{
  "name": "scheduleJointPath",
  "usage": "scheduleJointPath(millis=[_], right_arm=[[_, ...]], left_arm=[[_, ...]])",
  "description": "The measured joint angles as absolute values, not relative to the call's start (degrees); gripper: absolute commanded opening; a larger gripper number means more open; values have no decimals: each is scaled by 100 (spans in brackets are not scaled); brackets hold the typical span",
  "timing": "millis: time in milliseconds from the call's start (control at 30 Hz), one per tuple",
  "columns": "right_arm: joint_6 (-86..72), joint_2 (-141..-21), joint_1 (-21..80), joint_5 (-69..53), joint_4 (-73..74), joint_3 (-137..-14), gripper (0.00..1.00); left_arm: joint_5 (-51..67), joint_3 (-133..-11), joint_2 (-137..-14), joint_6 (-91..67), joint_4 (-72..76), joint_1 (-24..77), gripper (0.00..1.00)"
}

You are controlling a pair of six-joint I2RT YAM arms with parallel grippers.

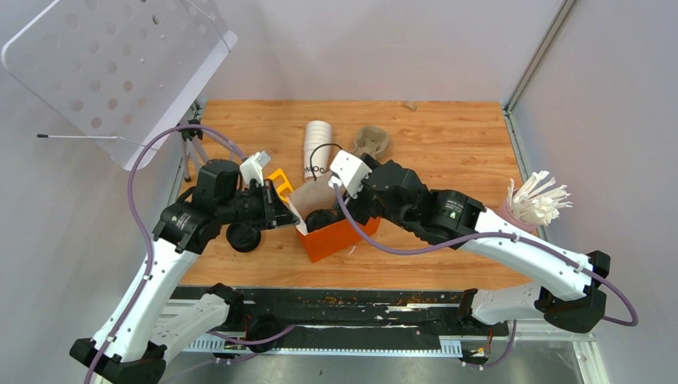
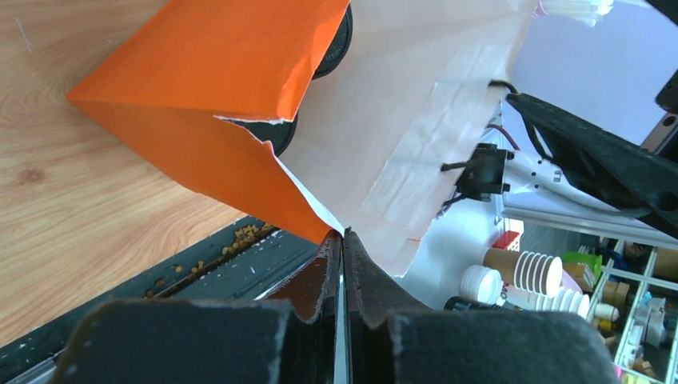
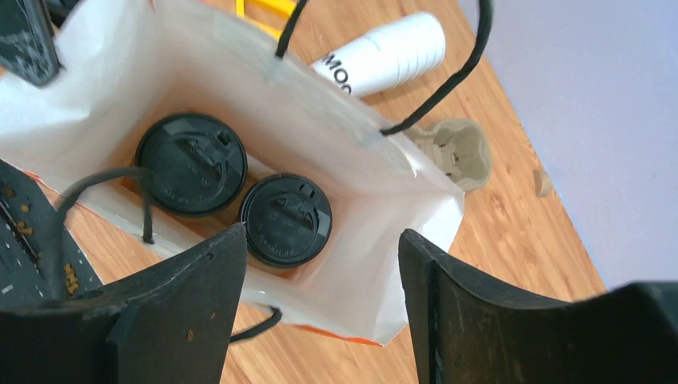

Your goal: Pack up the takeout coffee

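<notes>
tabletop of orange-brown wood filled the middle of the overhead view, with a white perforated board leaning over its upper left corner. two arms stretched in from the bottom edge and met at an orange paper bag in the centre. the bag stood open at the top, its inside white, its black cord handles loose above the rim.

the left gripper met the bag from the left. its jaws were closed to a thin slit and pinched the bag's rim at their tips. the right gripper hung over the bag's mouth from the right, jaws spread wide with nothing between them.

a stack of white cups lay on its side just above the bag, and a brown cardboard carrier sat to the right of the stack. a cup of white sticks stood at the far right edge of the table.

the coffee cup stood inside the bag, low in the centre of the right wrist view, only its black lid showing. a second lidded cup stood right beside it, up and to the left. a loose black lid lay on the wood left of the bag, under the left arm.
</notes>
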State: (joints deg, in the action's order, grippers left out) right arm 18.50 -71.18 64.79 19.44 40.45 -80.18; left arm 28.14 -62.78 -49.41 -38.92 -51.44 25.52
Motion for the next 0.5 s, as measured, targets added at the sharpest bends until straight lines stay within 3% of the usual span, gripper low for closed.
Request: scheduleJointPath(millis=[167,500], right_arm=[[1846,-7238,6479,2003,3922,-8418,74],[1505,-7277,6473,2296,3454,-8519,87]], left_arm=[[2751,-6414,-4984,-3870,-5196,2552,22],[2550,-7240,-5363,-3533,-5487,2552,55]])
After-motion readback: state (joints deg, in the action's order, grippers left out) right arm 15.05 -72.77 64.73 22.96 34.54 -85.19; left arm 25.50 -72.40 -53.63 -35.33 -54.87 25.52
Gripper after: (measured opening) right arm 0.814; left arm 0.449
